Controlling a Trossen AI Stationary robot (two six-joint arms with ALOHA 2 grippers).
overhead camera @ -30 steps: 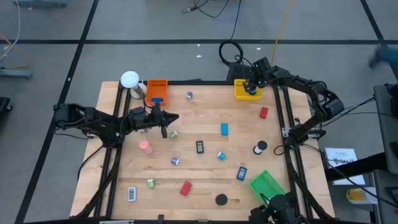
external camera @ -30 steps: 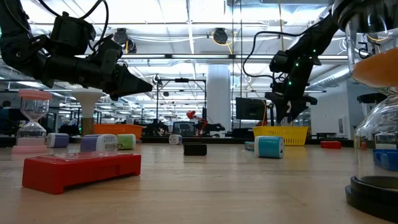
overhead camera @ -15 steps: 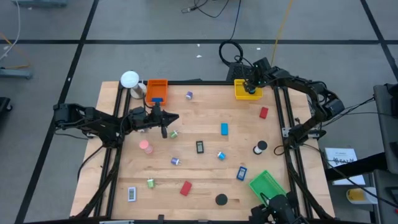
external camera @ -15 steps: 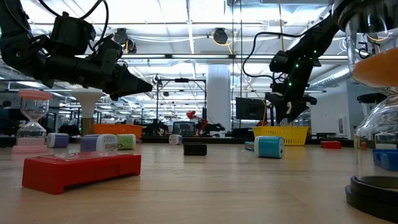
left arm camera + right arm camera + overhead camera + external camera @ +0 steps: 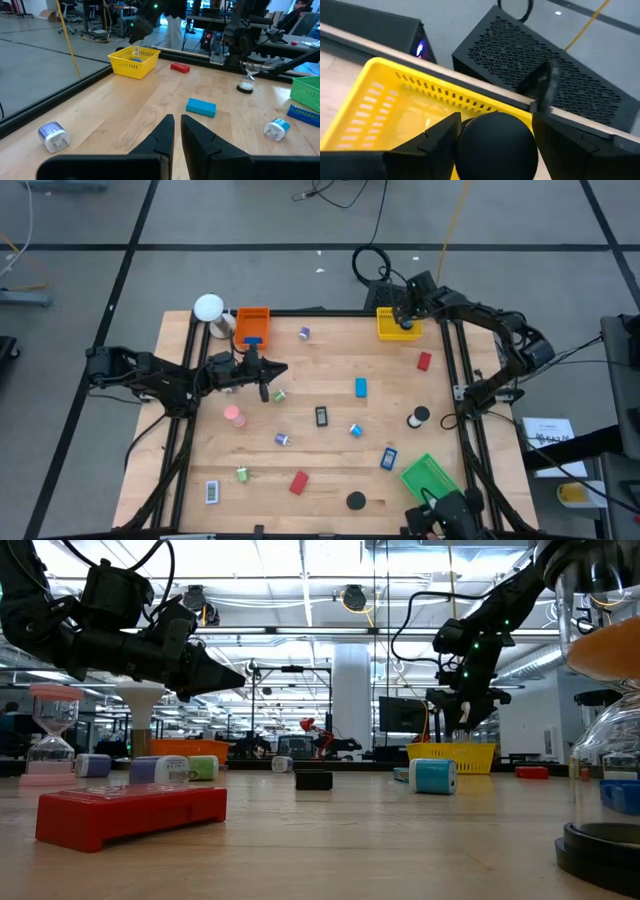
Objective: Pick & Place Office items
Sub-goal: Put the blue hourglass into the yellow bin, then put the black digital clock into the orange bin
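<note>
Wooden table [image 5: 320, 470] with a black frame, grey floor around it, open lab behind in the low view. Black round disc [image 5: 496, 142] sits between the right gripper's [image 5: 495, 131] fingers, over the yellow tray [image 5: 392, 328] at the far right corner; jaws look spread about as wide as the disc, cannot tell if it is clamped or already loose. Something blue lies in that tray too. Right gripper also shows above the yellow tray in the low view [image 5: 456, 710].

Other office items are scattered over the table: blue rectangle [image 5: 361, 387] mid-table, red rectangle [image 5: 424, 361] near the right edge, black-and-white piece [image 5: 321, 416] at centre, pink hourglass [image 5: 234, 416] left of centre, purple-and-white plug adapter near the far edge, another red rectangle [image 5: 298, 482] and black disc [image 5: 356, 501] near the front edge.

Left gripper [image 5: 270, 370] hangs above the table's left half, just beside the orange tray [image 5: 251, 327], fingers nearly together, holding nothing. Green tray [image 5: 429, 478] sits at the front right. White ball-topped object [image 5: 209, 308] stands at the far left corner.
</note>
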